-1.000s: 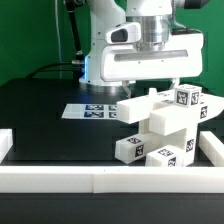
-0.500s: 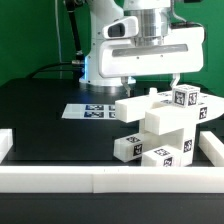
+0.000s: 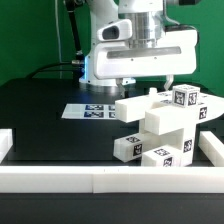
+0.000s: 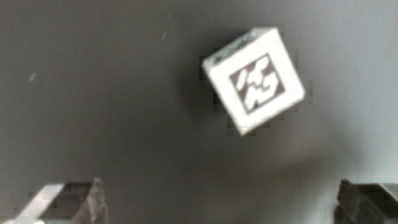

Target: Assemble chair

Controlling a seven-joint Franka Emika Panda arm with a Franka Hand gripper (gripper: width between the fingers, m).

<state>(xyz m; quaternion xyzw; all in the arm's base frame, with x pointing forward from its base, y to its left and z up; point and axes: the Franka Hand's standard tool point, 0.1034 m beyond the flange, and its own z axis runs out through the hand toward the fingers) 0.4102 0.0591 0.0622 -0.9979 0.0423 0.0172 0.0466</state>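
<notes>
**Two fingers spread wide, nothing between them**

Two fingertips (image 4: 68,203) frame the wrist view, one at each lower corner, standing far apart with only dark counter between them. Your end effector (image 4: 222,205) is open and holds nothing. In that same view you see one white tagged part (image 4: 253,80) lying tilted on the dark surface, its black-and-white square tag facing the camera, well apart from both fingers.

From the exterior view, the end effector (image 3: 147,88) hangs under the big white wrist body, above the counter and just behind the top of the chair (image 3: 165,125). One slim finger shows at the wrist body's lower edge toward the exterior view's right, just above the stack's top block; you cannot tell from this angle whether it touches.

The chair parts form a blocky white stack on the exterior view's right half of the black counter (image 3: 40,110), with tagged blocks at the top and at the base, and a flat panel jutting out toward the exterior view's left. Behind the stack, the marker board (image 3: 85,111) lies flat on the counter. Low white border rails (image 3: 70,180) run along the near edge and both sides.
</notes>
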